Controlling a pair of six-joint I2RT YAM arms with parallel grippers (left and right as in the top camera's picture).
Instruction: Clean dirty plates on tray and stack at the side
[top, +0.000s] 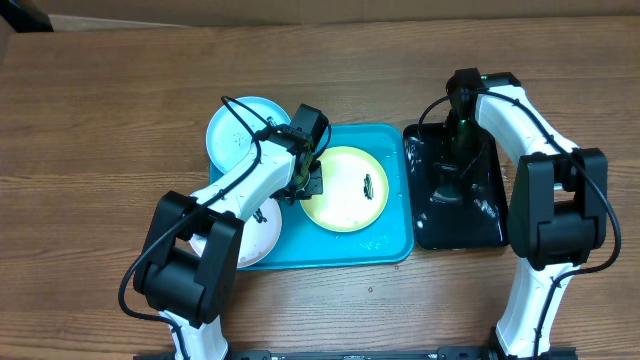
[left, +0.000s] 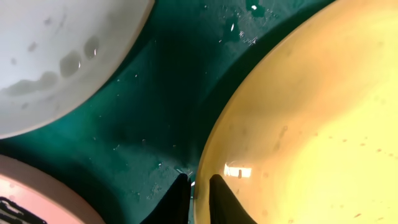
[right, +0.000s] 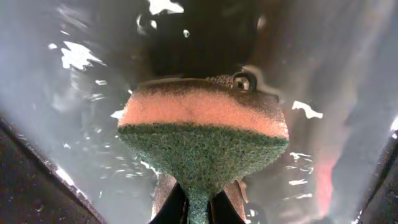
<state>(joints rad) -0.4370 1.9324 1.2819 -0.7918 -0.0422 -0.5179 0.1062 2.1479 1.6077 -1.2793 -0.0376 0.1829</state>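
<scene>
1. Wood-grain surface (top: 100, 120) carries your turquoise tray (top: 390, 235) in the middle and a glossy black tray (top: 490, 225) just beside it on the right.
2. Your yellow-green plate (top: 345, 200) lies inside the turquoise tray, with a dark smear on it.
3. Your light blue plate (top: 240, 130) sits at the tray's far-left corner. The white plate (top: 255, 235) is at its near-left edge, partly hidden by the left arm.
4. Your left end effector (left: 198, 198) is narrow, its fingers parted around the yellow-green plate's rim.
5. Your right end effector (right: 198, 208) is over the wet black tray, clamped on a sponge (right: 202, 137) with a green scrub face and a pink layer.
</scene>
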